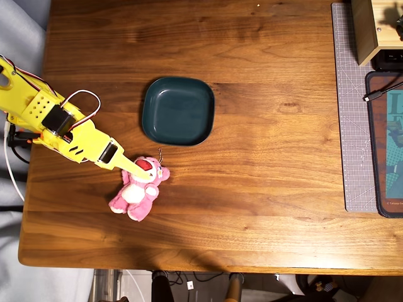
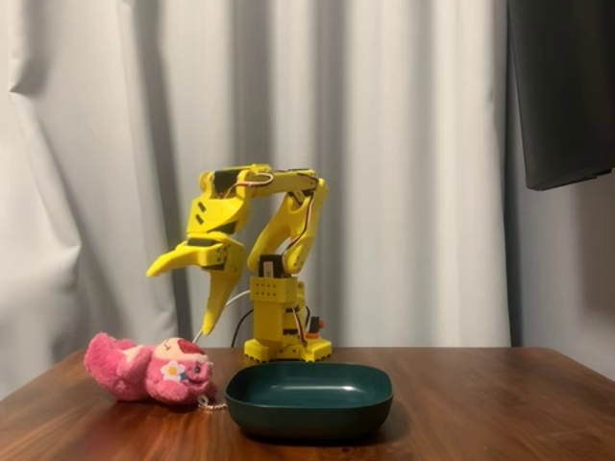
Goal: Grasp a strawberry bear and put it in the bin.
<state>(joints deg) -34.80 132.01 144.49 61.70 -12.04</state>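
The strawberry bear [image 1: 134, 192] is a pink plush with a white muzzle and a red nose. It lies on its back on the wooden table, below and left of the bin in the overhead view. The bin [image 1: 178, 111] is an empty dark teal rounded-square dish. My yellow gripper [image 1: 142, 172] reaches from the left over the bear's head. In the fixed view the gripper [image 2: 179, 303] hangs open above the bear [image 2: 149, 370], well clear of it, jaws spread wide. There the bin [image 2: 307, 400] sits to the right of the bear, its ball chain touching the rim.
A tan wooden box [image 1: 370, 28] stands at the top right on a grey cutting mat [image 1: 352, 113], beside a dark pad [image 1: 387, 151] with a cable. The arm's base [image 2: 286, 348] stands behind the bin. White curtains hang behind the table.
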